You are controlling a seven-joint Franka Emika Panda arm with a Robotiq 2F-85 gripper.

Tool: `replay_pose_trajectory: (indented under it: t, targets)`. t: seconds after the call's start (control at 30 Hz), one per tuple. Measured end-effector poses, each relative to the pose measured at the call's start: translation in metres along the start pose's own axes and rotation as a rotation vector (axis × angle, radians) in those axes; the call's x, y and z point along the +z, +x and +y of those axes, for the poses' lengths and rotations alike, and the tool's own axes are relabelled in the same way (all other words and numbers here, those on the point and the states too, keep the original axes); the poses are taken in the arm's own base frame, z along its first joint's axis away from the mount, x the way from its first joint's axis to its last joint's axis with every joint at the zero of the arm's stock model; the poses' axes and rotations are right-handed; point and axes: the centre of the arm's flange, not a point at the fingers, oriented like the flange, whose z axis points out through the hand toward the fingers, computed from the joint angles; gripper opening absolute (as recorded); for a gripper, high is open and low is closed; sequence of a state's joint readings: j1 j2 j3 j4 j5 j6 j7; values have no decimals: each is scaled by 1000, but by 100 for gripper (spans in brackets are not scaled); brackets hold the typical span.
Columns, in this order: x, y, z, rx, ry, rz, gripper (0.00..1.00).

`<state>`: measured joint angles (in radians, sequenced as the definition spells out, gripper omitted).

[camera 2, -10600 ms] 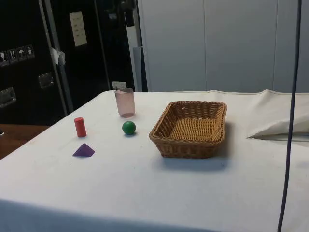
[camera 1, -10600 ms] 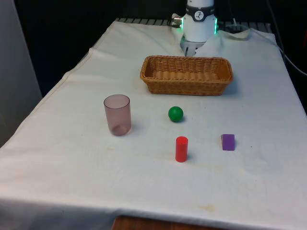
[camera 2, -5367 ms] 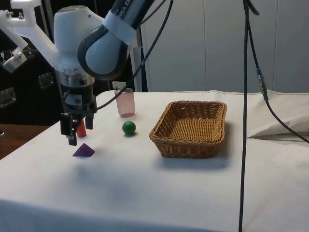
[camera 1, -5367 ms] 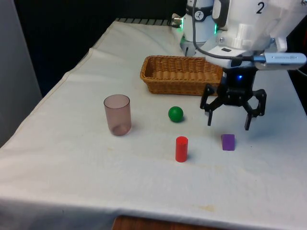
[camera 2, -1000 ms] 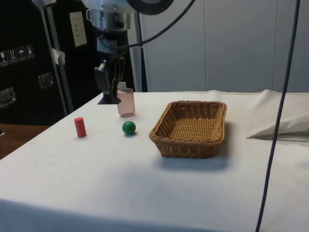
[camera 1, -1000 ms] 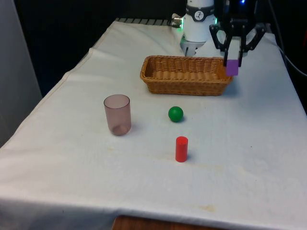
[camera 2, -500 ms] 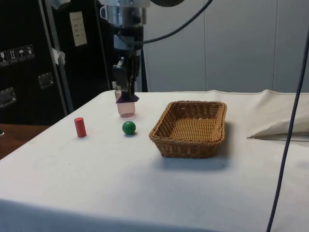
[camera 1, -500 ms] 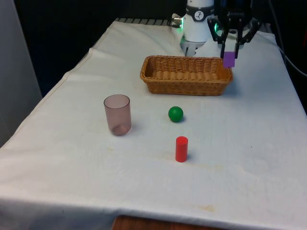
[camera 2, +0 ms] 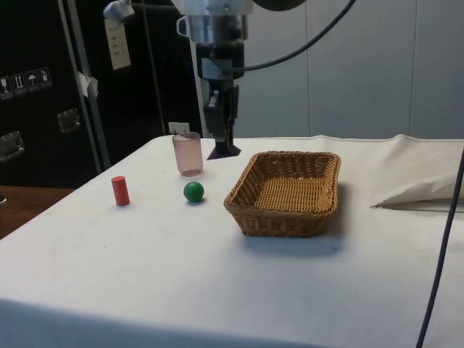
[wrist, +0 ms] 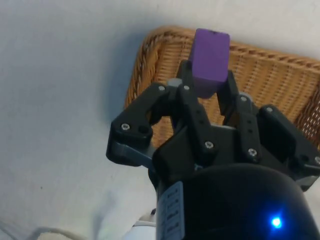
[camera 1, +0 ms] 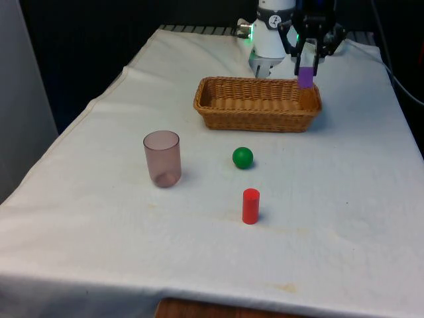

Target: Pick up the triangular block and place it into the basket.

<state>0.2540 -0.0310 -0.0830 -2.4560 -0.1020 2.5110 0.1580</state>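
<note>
The black two-finger gripper is clamped on the purple triangular block; it hangs over the woven wicker basket's end rim.

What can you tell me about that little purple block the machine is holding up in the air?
The purple block is small, solid-coloured and matte, perhaps painted wood. From the side it shows a triangular outline, point up and flat base down; from the front it looks like a plain rectangle. The black gripper is clamped on it, a finger on each side, and nothing else touches it. It hangs in the air, at the edge of the wicker basket on the front view's right, not yet inside.
</note>
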Motion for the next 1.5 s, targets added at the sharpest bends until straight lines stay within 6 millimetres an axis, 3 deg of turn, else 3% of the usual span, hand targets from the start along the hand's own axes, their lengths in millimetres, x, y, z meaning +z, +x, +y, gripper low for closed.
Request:
replay_pose_trajectory:
  t: [0.83,1.3,1.5]
  targets:
    - [55,-72,46,-13,13,-73,33]
    - [85,-89,90,-14,7,-33,33]
    - [91,-94,98,-11,2,-9,33]
